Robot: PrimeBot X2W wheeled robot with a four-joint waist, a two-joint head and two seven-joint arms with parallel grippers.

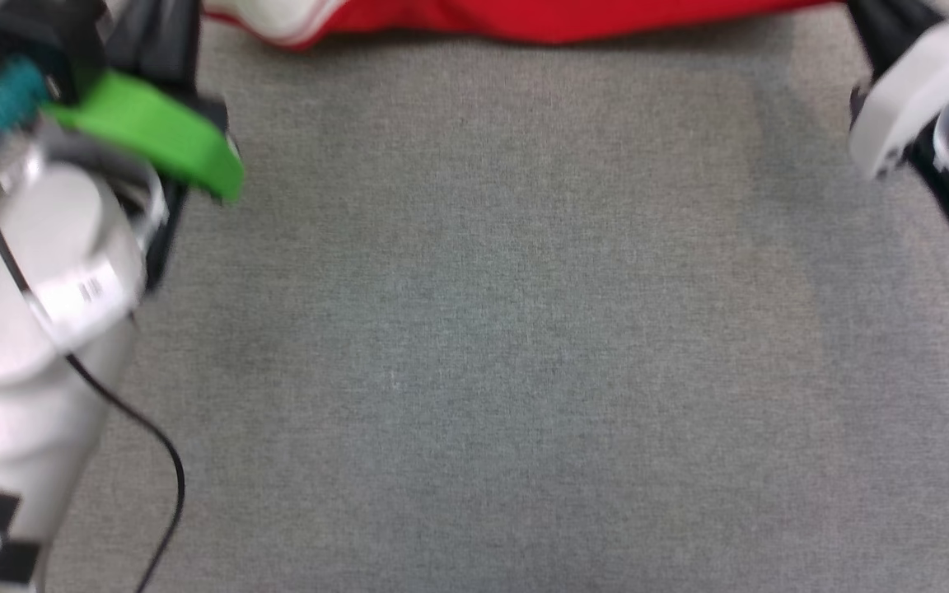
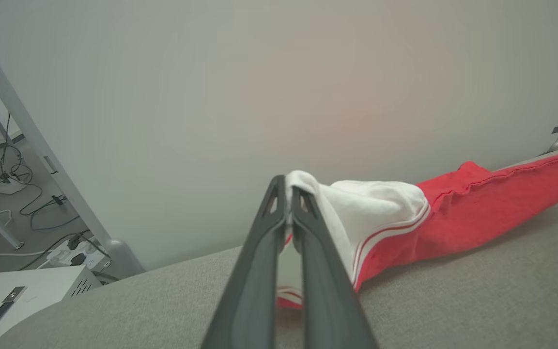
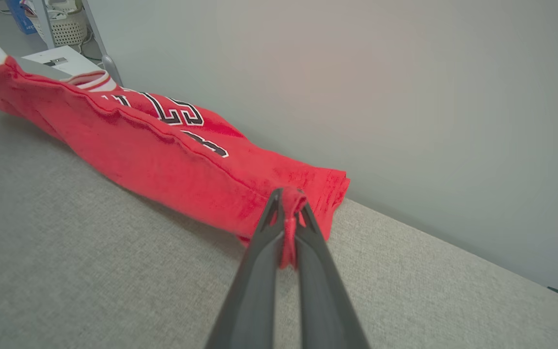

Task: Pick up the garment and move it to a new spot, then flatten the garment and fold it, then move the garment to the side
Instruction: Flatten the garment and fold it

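The garment, a red jersey with white sleeves, stretches along the far edge of the grey table. In the left wrist view my left gripper is shut on the white sleeve end of the garment, held well above the table. In the right wrist view my right gripper is shut on a pinch of the red hem of the garment, whose black lettering faces up and away. In the head view the forearms stand at the left and right edges; the fingertips lie beyond the top of that view.
The grey fabric tabletop spreads before me. A pale wall stands just behind the table's far edge. Beyond the table's left end are a metal frame leg, cables and a white box on the floor.
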